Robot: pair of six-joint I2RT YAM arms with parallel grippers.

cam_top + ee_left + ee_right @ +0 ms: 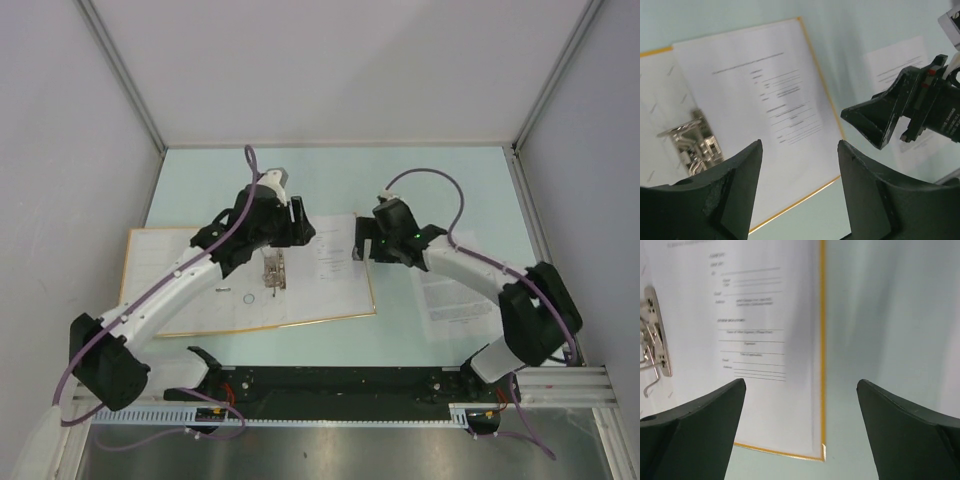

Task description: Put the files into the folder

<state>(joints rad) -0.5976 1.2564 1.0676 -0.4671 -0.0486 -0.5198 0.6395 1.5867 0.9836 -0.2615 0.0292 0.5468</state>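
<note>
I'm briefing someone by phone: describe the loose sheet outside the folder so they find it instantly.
Start at the open orange-edged folder on the pale green table. Just right of it, a printed white sheet lies on bare table, partly under the right arm. The other sheet lies inside the folder.

Overhead, two wrist close-ups, folder (660, 100) shared

A robot lab cell: plain white panel walls (330, 60) in aluminium framing enclose a pale green table (440, 170). A left arm (170, 290) and a right arm (470, 265), both cabled, are bolted to a black rail (340, 385).
</note>
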